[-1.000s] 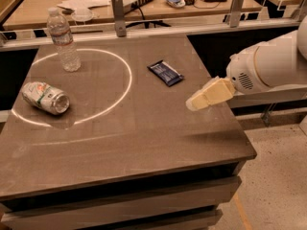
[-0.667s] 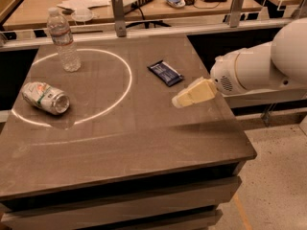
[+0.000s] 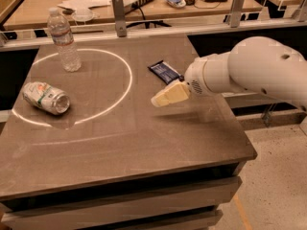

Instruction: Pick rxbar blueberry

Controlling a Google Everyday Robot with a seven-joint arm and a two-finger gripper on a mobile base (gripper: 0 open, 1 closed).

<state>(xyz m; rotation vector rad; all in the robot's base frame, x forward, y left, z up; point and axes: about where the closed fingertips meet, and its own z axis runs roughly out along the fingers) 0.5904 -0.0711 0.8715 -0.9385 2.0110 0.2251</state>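
Note:
The rxbar blueberry (image 3: 163, 72), a small flat bar in a dark navy wrapper, lies on the brown table (image 3: 120, 138) right of the middle, toward the back. My gripper (image 3: 162, 99), with pale cream fingers, hangs above the table just in front of the bar, apart from it. It reaches in from the right on a thick white arm (image 3: 249, 68). It holds nothing that I can see.
A clear water bottle (image 3: 63, 41) stands at the back left. A crushed silver can (image 3: 45, 97) lies on its side at the left. A white ring of light (image 3: 81, 87) runs around them. A cluttered bench (image 3: 96, 4) and railing stand behind.
My gripper and arm have moved left across the table, from near the right edge to just in front of the bar. The objects have not moved.

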